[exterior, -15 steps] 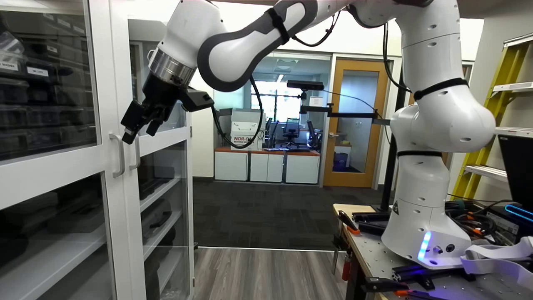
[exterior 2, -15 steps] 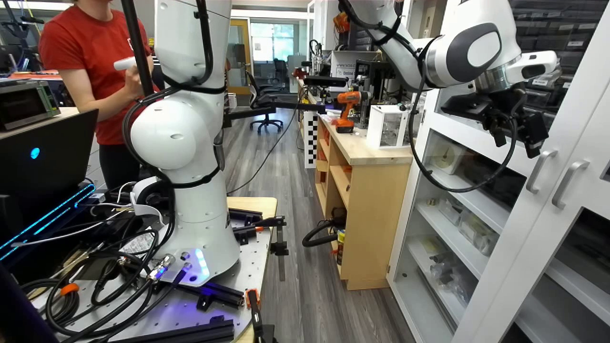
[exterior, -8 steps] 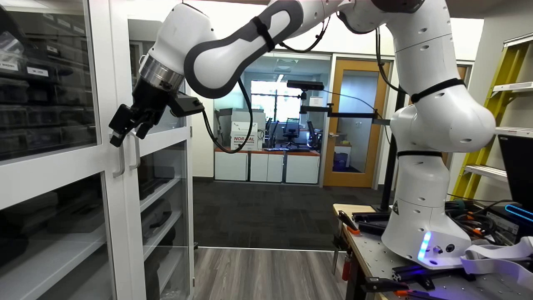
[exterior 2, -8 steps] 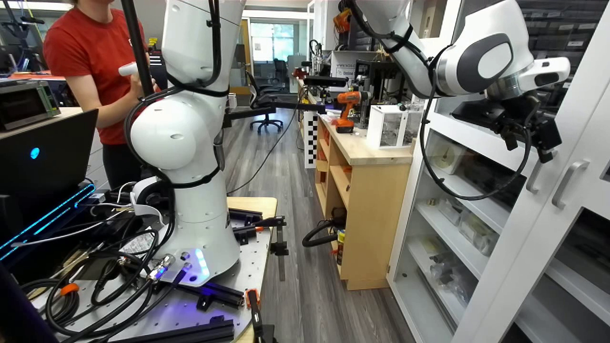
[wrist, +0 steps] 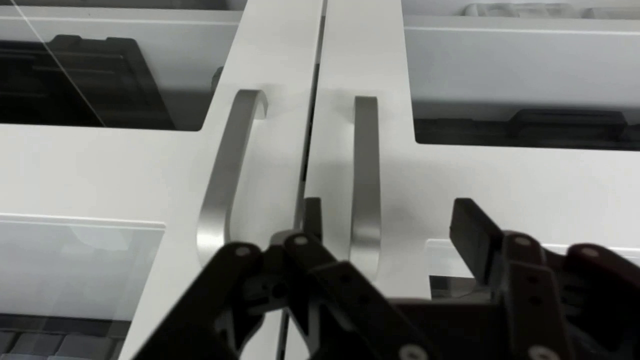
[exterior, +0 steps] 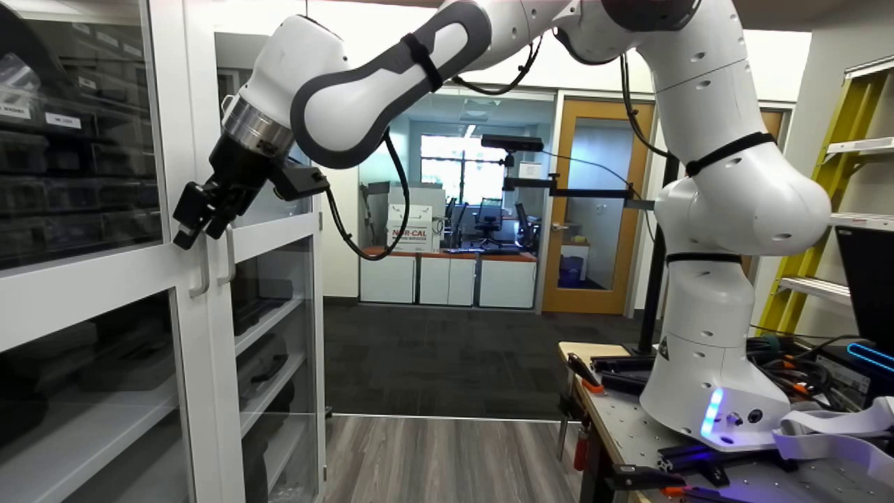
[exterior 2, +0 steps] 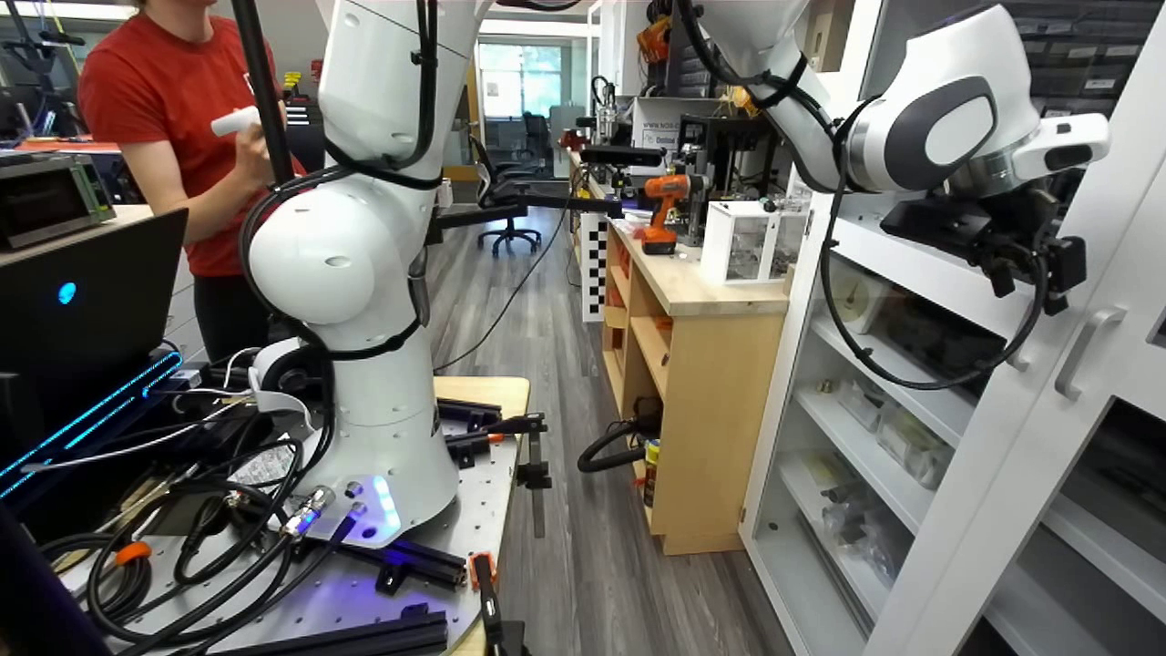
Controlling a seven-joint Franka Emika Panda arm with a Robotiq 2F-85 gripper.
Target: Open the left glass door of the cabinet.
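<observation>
- My black fingers point(wrist: 475, 242) are spread, pinching nothing; in the wrist view they lie on either side of the slim grey metal handle point(wrist: 366, 180), though I can't tell whether I touch it.
- That handle is on the tall white-framed left glass door point(exterior: 84, 288), which stands closed: reaching looks nearly done; gripping and pulling are left.
- One finger shows at the dark door seam point(wrist: 310, 127), the matching grey handle point(wrist: 226, 175) just beyond, so I judge room tight there.
- My looped black cable point(exterior 2: 938, 385) hangs near the door front and might catch.
- In front of the tall white double-door cabinet point(exterior 2: 1020, 510), grey plank floor point(exterior: 419, 461) leaves room to draw back; the pale wooden worktop point(exterior 2: 720, 299) by the door's outer edge could limit the swing.
</observation>
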